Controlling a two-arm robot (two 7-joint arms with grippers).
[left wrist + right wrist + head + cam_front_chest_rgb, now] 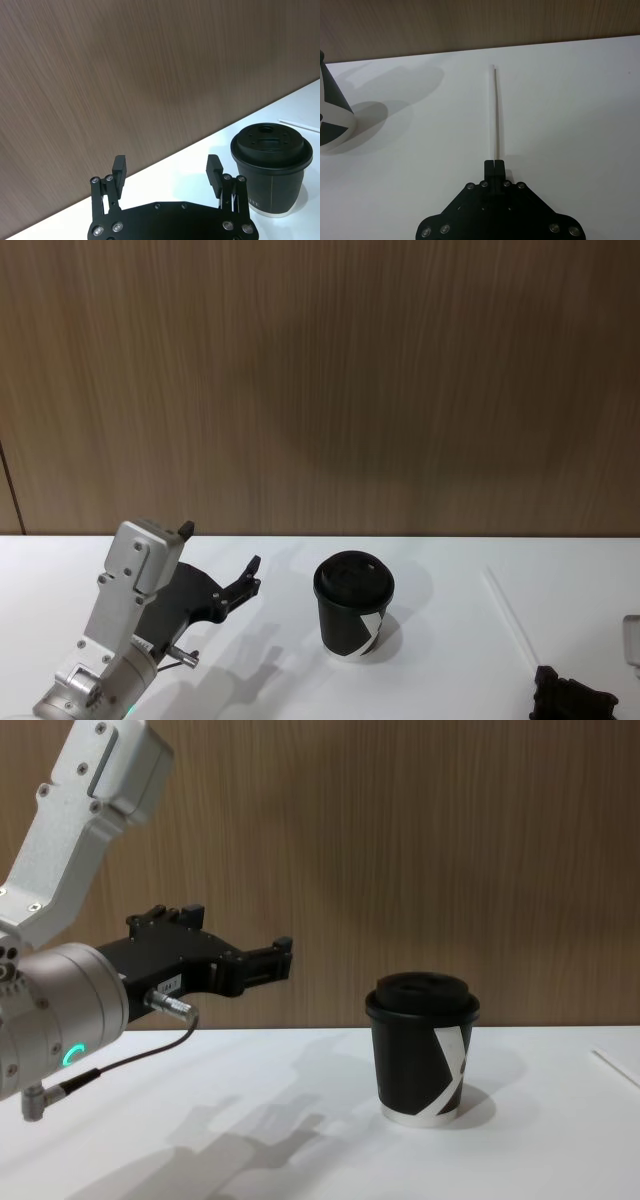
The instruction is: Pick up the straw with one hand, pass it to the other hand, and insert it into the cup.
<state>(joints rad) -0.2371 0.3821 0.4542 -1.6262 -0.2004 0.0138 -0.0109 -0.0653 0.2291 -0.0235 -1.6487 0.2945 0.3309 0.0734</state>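
Observation:
The black cup [352,618] with its domed lid stands upright mid-table, also seen as cup [420,1055], cup [270,172] and cup [332,120]. To its right the thin white straw [510,615] lies on the table, running away from me. My right gripper [494,163] is low at the straw's [496,110] near end, fingers shut on that tip; it shows as the right gripper [547,674] at the front right. My left gripper [220,548] hovers open and empty left of the cup, pointing toward it, as the left gripper [166,165] and left gripper [240,933] show.
The white table [450,570] ends at a brown wood-grain wall [320,390] close behind the cup. A thin dark cable [130,1055] hangs from the left wrist. A grey object [632,638] sits at the right edge.

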